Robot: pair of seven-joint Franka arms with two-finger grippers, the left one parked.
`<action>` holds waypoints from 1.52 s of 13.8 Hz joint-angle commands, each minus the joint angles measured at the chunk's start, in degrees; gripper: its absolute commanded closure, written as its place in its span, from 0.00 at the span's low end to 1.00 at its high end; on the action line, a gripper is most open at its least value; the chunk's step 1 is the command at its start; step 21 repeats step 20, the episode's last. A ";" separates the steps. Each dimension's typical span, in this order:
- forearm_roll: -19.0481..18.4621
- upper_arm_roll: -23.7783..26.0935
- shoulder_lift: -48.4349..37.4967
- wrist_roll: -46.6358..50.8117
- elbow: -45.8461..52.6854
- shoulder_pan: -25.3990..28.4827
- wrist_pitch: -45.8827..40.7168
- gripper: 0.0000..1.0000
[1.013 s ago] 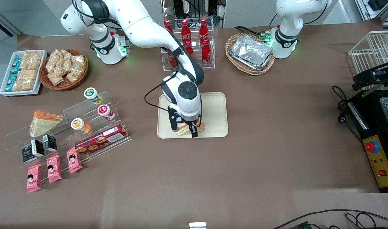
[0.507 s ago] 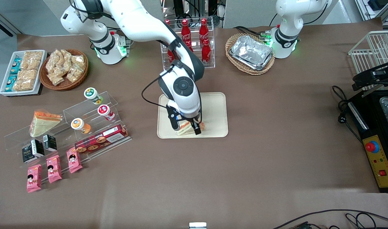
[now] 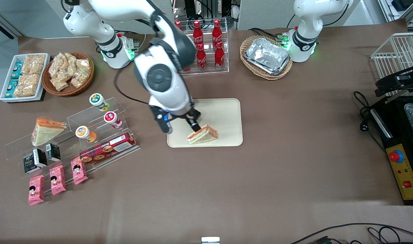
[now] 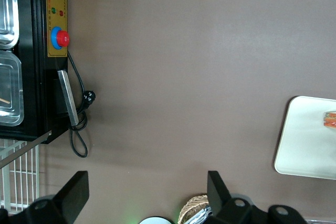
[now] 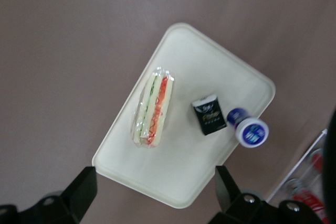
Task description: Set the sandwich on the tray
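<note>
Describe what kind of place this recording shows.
Probably a lab mock-up of a snack counter: cola bottles in a clear rack, stepped acrylic shelves of packaged snacks, and the open gripper above a tray holding a sandwich.

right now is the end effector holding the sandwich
No, the open end effector is raised off the sandwich, which lies on the tray with a small black carton and a blue-lidded cup.

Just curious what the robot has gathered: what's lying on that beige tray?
The tray holds a wrapped sandwich, a small black carton and a blue-lidded cup at its rim. The open gripper hovers above; from the front, the arm covers carton and cup.
</note>
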 commanded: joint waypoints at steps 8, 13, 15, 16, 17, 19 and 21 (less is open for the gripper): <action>-23.95 34.66 -16.71 -52.40 -2.21 -47.73 -12.47 0.00; -22.49 23.31 -18.56 -76.23 -3.17 -50.35 -10.89 0.00; -19.50 18.91 -22.24 -80.72 -9.47 -50.35 -4.68 0.00; -19.49 17.85 -22.25 -84.75 -9.77 -50.44 -4.04 0.00; -19.49 16.71 -21.91 -89.31 -9.42 -50.79 -3.94 0.00; -19.14 15.47 -21.47 -90.15 -9.33 -51.75 -4.03 0.00; -19.14 15.56 -21.46 -90.15 -8.72 -51.76 -4.20 0.00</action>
